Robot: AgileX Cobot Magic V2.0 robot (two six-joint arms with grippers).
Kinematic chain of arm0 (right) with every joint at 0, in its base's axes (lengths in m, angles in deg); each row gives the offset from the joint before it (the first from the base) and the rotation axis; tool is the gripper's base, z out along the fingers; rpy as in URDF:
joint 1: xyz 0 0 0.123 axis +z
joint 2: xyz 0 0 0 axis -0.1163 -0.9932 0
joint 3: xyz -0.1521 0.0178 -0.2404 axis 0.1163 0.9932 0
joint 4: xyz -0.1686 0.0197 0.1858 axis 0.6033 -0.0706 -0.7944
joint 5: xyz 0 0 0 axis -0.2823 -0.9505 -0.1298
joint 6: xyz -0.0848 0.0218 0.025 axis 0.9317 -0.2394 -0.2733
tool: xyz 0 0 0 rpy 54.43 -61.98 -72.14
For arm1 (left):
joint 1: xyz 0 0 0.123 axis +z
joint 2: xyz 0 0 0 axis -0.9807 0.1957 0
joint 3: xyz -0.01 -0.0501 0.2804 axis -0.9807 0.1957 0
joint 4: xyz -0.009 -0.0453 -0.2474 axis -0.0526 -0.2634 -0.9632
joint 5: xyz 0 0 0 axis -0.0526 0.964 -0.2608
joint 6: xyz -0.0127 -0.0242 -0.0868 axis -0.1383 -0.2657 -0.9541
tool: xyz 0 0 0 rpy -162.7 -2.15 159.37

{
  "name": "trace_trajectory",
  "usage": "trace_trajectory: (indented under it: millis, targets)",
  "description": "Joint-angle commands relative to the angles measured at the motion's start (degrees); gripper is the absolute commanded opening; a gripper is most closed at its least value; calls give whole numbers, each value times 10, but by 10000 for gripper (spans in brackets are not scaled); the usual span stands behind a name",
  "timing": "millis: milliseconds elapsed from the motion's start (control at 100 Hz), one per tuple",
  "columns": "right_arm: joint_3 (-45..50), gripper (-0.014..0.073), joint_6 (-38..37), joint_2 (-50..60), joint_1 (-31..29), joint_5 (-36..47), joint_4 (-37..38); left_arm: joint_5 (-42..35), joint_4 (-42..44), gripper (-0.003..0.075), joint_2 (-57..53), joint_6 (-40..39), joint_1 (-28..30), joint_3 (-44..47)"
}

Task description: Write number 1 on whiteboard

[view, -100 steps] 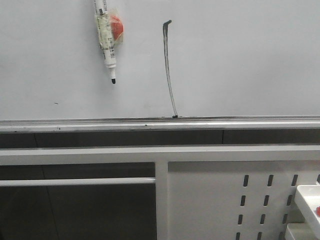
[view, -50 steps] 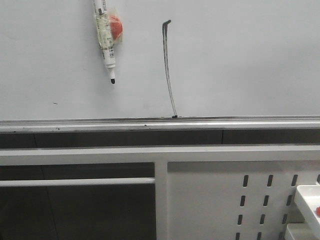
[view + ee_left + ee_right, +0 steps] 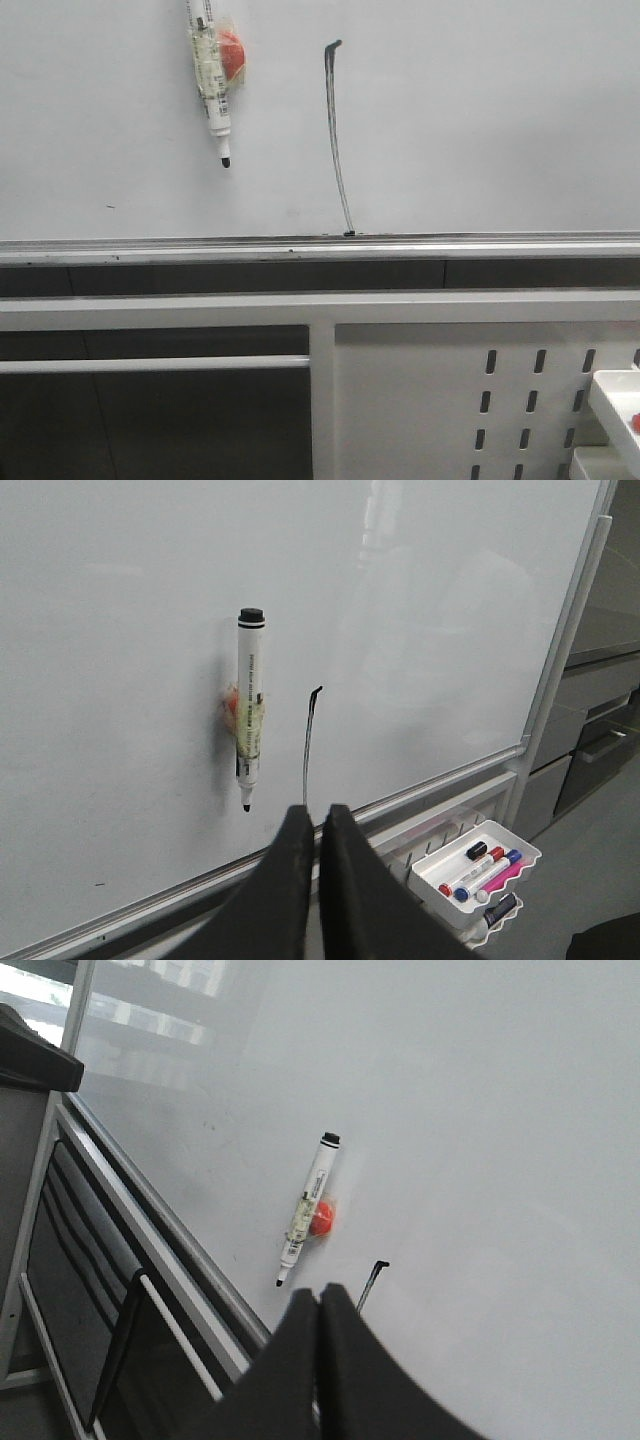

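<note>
The whiteboard (image 3: pixel 480 120) fills the upper part of the front view, with a silver rail along its lower edge. The number 1 (image 3: pixel 336 140) is a thin black stroke with a small hooked flag at its top, running down to the rail. It also shows in the left wrist view (image 3: pixel 308 740) and partly in the right wrist view (image 3: pixel 374 1278). A white marker (image 3: pixel 212 80) with a red magnet hangs on the board to the left of the stroke, tip down. My left gripper (image 3: pixel 319 810) is shut and empty, back from the board. My right gripper (image 3: pixel 320 1293) is shut and empty.
A white perforated metal panel (image 3: pixel 470 400) and frame bars sit below the board. A white tray (image 3: pixel 475 865) with several coloured markers hangs at the lower right, its corner in the front view (image 3: pixel 615 400). A tiny dark speck (image 3: pixel 111 207) marks the board at left.
</note>
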Motion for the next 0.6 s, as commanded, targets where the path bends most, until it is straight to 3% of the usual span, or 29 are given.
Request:
trace_trajectory:
  millis: [0,170,290,380,470,590]
  targets:
    - [-16,-54,1,-4,-4,47,3,-29,-1,-20,2,-1,0,-10]
    - [-16,-54,1,-4,-4,47,3,-73,178,-20,-8,5,40,46]
    - [-16,-54,1,-4,-4,47,3,-145,197,-20,-19,3,113,110]
    - [-16,-54,1,-4,-4,47,3,-169,241,-20,-35,-63,166,146]
    - [-16,-54,1,-4,-4,47,3,-157,283,-20,-61,-154,207,169]
    - [-16,-54,1,-4,-4,47,3,-57,290,-20,-100,-166,242,168]
